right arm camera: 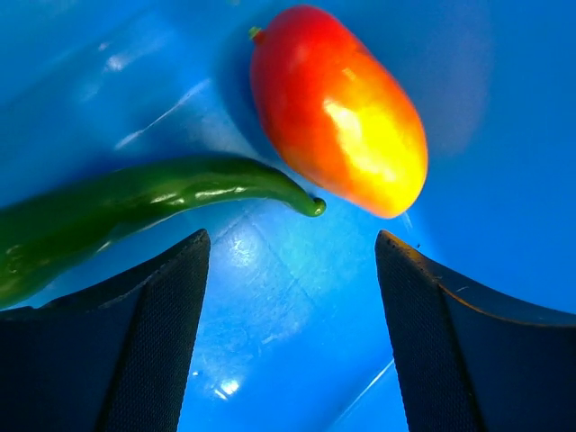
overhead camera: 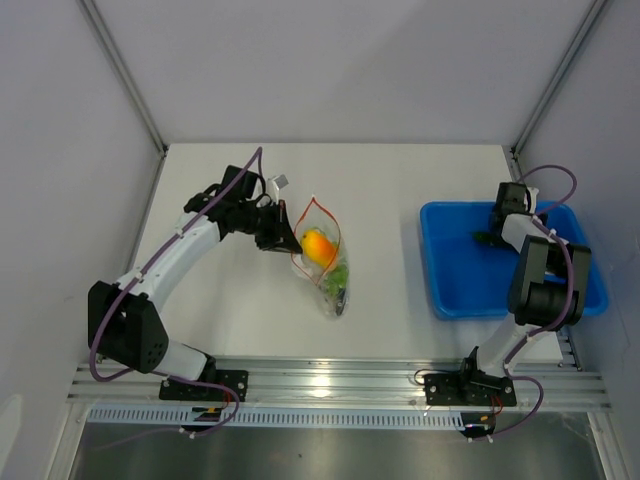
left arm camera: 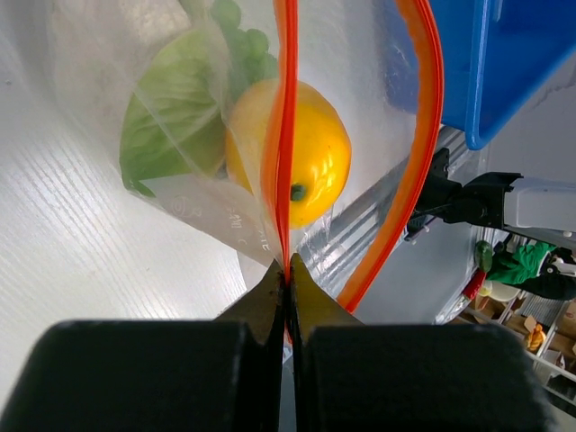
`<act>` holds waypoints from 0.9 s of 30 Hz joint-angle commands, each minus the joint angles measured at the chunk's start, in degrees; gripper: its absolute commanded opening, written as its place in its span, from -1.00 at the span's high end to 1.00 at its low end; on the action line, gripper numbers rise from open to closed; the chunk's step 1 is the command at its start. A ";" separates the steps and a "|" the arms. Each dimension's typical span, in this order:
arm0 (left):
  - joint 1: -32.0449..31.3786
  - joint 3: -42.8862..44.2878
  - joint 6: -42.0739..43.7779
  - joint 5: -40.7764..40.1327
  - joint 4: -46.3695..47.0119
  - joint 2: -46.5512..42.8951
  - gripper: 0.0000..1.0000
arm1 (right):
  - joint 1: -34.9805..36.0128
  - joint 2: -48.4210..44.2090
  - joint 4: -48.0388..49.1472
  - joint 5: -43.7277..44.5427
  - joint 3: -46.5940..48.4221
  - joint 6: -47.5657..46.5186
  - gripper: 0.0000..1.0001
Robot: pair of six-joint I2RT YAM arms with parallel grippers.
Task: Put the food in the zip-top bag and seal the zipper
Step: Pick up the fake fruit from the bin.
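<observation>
- The white counter [overhead camera: 400, 190] takes up most of the top view. Everything sits on it, with the bag left of centre and the tray off to the right.
- The blue tray [overhead camera: 455, 290] is on the right side, well apart from the bag.
- The right gripper [right arm camera: 292, 238] hangs over the far part of the tray floor, fingers spread wide with nothing between them.
- The left gripper [left arm camera: 288, 270] is at the far-left edge of the bag, pinched tight on one strip of the zipper.
- The zip-top bag [overhead camera: 325, 265] lies on the counter, clear and crinkly. Its mouth points to the far side and its body trails toward the near edge.
- The zipper [left arm camera: 284, 135] isn't sealed. The two orange-red strips bow apart into an open loop, one running straight out from the fingertips and the other curving off to the side.
- A yellow-orange fruit [left arm camera: 315, 153] sits inside the bag just past the mouth.
- A green leafy piece [left arm camera: 166, 126] is inside too, right beside the fruit.
- A few small green round bits [left arm camera: 243, 36] are deeper in, behind the other two.
- Still in the tray are a red-and-yellow fruit [right arm camera: 337, 108] and a long green pepper [right arm camera: 117, 211]. They lie just ahead of the right gripper's fingers, and the pepper's tip is close to the fruit.
</observation>
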 commanded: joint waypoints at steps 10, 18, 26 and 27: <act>0.39 -1.31 -1.21 2.13 1.39 -1.11 0.99 | -0.01 -5.94 8.25 0.70 -0.50 -4.68 -0.44; 0.39 0.62 -0.86 2.49 -0.11 0.21 0.99 | -3.08 -9.73 14.93 -4.14 -5.69 -6.88 -0.56; 0.39 0.01 -0.95 1.87 -0.81 -0.41 0.99 | -6.16 -6.65 20.47 -6.50 -6.74 -9.70 -0.64; 0.39 -0.43 -1.04 1.78 -0.81 -0.50 0.99 | -6.51 -6.21 20.82 -6.95 -6.92 -9.70 -0.63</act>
